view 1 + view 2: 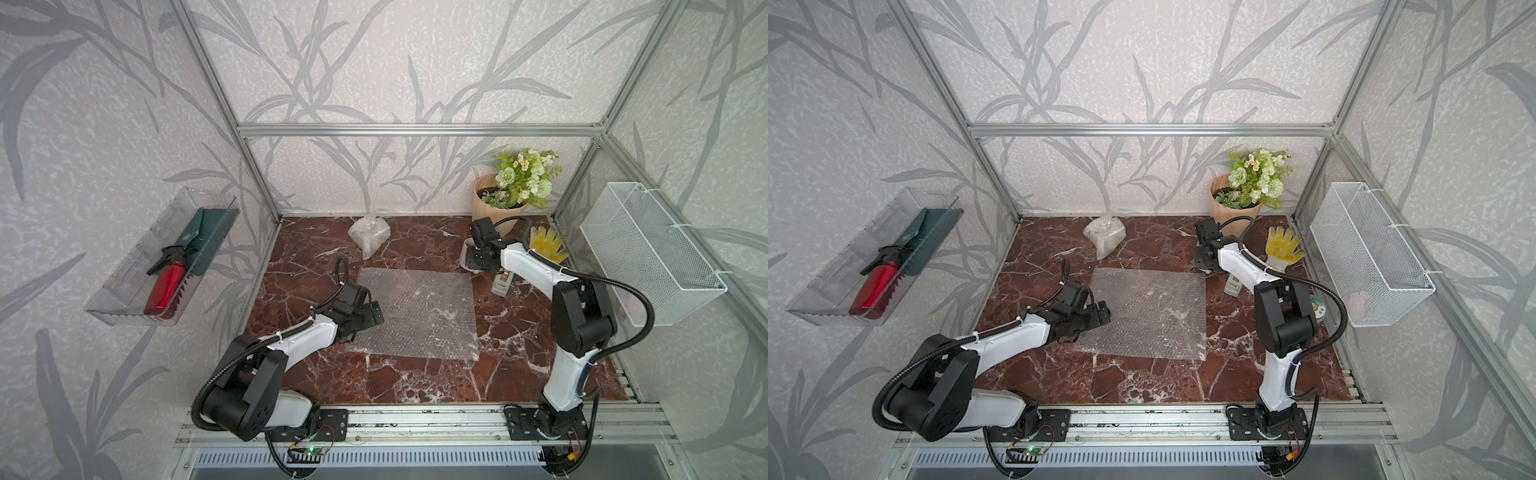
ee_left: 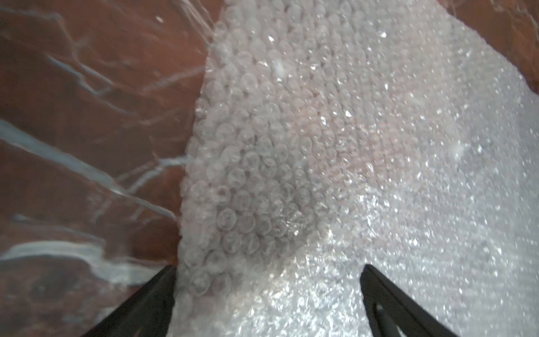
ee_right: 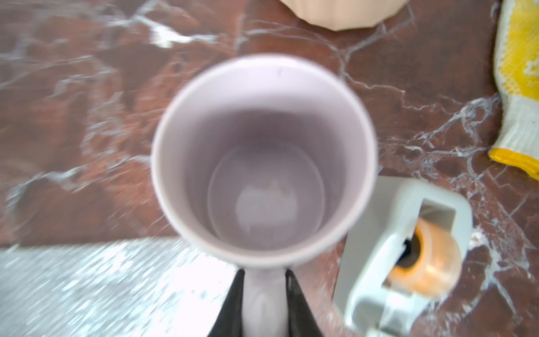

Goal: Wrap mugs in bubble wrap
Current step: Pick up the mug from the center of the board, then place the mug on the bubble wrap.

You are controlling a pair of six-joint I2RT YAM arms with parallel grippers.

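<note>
- The lilac mug stood mouth-up directly ahead of the right claw. That claw was clenched on the mug's handle, one finger on each side. Whether the base rested on the table could not be told.
- The bubble wrap lay flat and bare off to that claw's side, toward the other arm, near the mug but apart from it.
- The left claw hung released with its jaws wide, low over the sheet's edge. One finger was past the edge, and it gripped nothing.
- A tape dispenser sat just beside the mug, on the side away from the sheet. A flowerpot and a yellow glove lay beyond the right claw.
- A bubble-wrapped bundle sat at the back, well apart from both claws; its contents could not be made out.
- The step in hand looked like carrying the mug onto the sheet. A handle grip lets a mug swing, so a straight lift clear of the dispenser seemed wise, followed by a slow, level carry. Setting it down well inside the sheet would leave wrap on every side for folding, and the left claw could pin the sheet's edge.
</note>
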